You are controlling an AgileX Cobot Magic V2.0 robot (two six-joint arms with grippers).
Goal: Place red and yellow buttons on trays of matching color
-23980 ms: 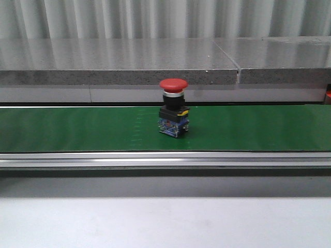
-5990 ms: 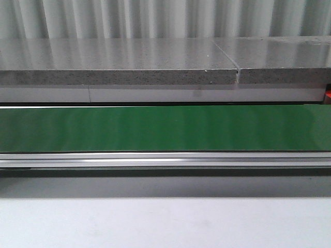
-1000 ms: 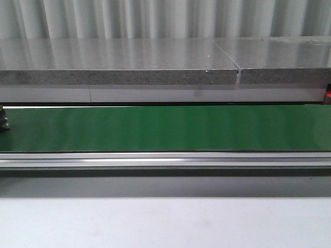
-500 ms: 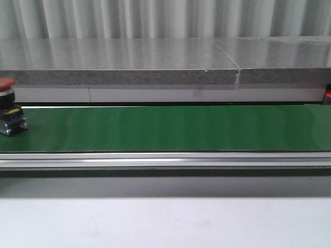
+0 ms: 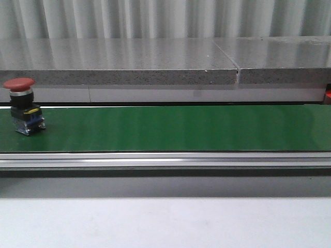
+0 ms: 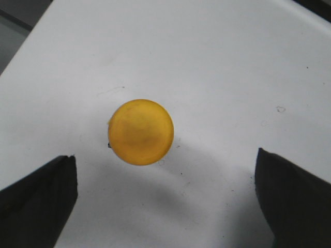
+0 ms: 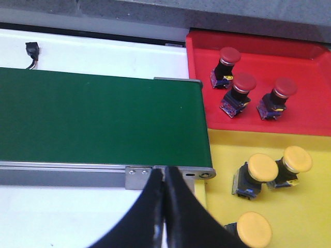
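Standing upright at nine o'clock on the green belt (image 5: pixel 170 129), the rigid, top-heavy red button (image 5: pixel 23 106) is being judged best gripped below its slick cap, the left end effector (image 6: pixel 165 199) gaping wide, the right end effector (image 7: pixel 164 206) pinched empty.

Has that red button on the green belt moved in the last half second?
Yes. The red button has slid rightward along the green belt, judged against the picture's left edge and the grey ledge behind it; it now stands fully in view.

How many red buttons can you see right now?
4. Three red buttons stand in the red tray. A fourth stands on the green belt's left end. Others may be out of view.
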